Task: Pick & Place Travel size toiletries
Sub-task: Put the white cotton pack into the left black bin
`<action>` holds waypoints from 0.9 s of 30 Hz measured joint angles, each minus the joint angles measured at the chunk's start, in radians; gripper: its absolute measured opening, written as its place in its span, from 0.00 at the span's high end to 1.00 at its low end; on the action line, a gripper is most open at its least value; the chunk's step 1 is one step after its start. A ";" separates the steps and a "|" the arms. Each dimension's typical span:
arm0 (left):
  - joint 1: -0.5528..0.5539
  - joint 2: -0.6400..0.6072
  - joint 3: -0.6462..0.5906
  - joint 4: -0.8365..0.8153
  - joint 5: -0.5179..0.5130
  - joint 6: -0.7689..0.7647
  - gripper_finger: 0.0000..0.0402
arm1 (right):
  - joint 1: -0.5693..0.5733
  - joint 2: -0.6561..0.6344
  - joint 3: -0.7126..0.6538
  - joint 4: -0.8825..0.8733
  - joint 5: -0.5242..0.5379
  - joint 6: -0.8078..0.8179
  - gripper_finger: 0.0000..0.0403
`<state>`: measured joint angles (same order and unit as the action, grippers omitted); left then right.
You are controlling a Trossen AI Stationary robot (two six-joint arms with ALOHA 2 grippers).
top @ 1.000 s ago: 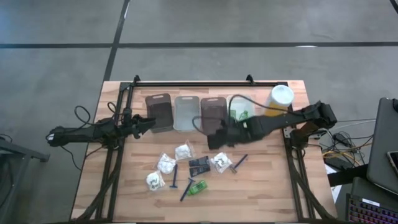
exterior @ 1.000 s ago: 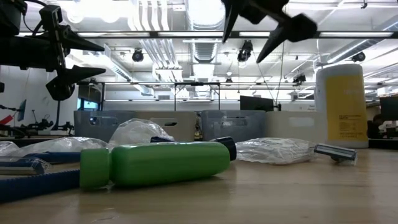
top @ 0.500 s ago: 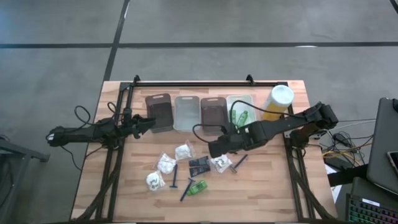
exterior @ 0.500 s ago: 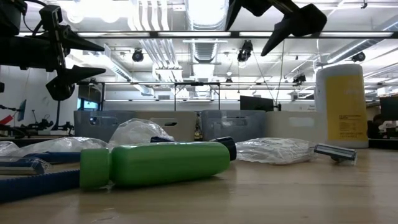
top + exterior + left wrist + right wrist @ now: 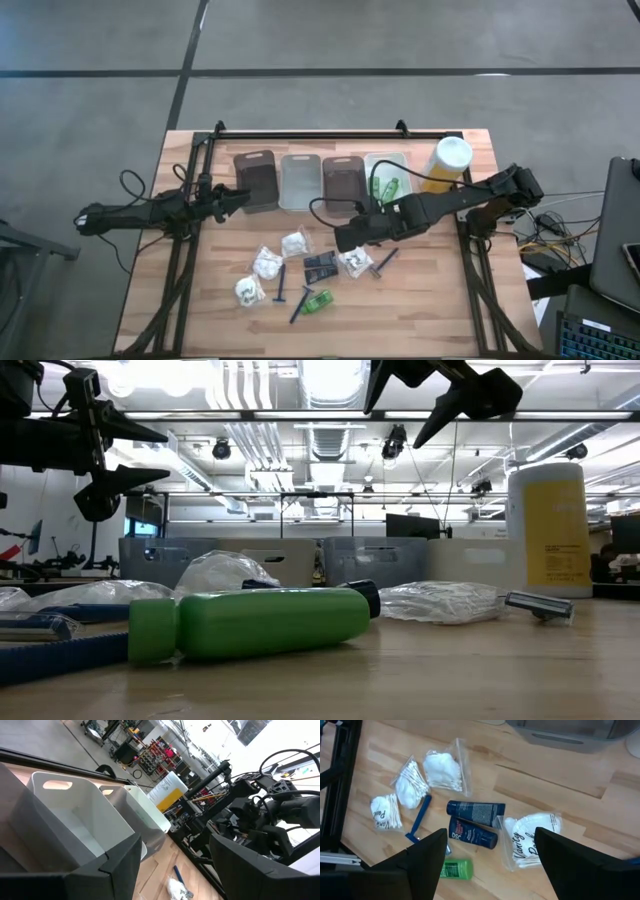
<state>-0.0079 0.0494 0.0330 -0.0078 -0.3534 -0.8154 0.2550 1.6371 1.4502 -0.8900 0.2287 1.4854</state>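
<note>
Your right gripper (image 5: 345, 238) hangs above the middle of the tabletop (image 5: 440, 310) with its fingers (image 5: 422, 857) spread apart and nothing between them, poised over the loose travel toiletries. Directly under it in the right wrist view lie two small dark tubes (image 5: 474, 822), side by side and touching, with a white puffy bundle (image 5: 530, 840) in a clear bag just beside them. These tubes look light, soft-walled and a little slick; you would do best to close across the body of one, not its cap, and expect its neighbour to shift as you pinch. The bagged bundles (image 5: 267, 263) look featherlight and crinkly, so a pinch through the middle of the bag seems safest. Farther out, a slim dark-blue razor (image 5: 420, 817) lies flat and thin against the wood, likely hard to get under; its handle is the part to take. A bright green mini bottle (image 5: 318, 301) rests on its side near the front edge, rigid and round, and it may roll if you nudge it. Behind the scatter stand the clear and brown bins (image 5: 299, 181), one already holding green bottles, with a yellow canister (image 5: 444, 163) at the row's end. Your left gripper (image 5: 240, 197) waits open beside the leftmost bin.
</note>
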 joint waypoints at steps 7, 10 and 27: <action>0.000 0.000 0.000 0.000 0.000 0.000 0.41 | 0.000 0.000 0.000 0.007 0.000 0.004 0.32; 0.000 0.000 0.000 0.000 0.000 0.000 0.41 | 0.000 0.000 0.000 0.008 0.000 0.000 0.34; 0.000 0.000 0.000 0.000 0.000 0.000 0.41 | 0.000 0.001 0.000 0.010 0.000 -0.001 0.42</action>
<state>-0.0078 0.0494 0.0330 -0.0078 -0.3534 -0.8153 0.2550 1.6379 1.4502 -0.8799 0.2284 1.4846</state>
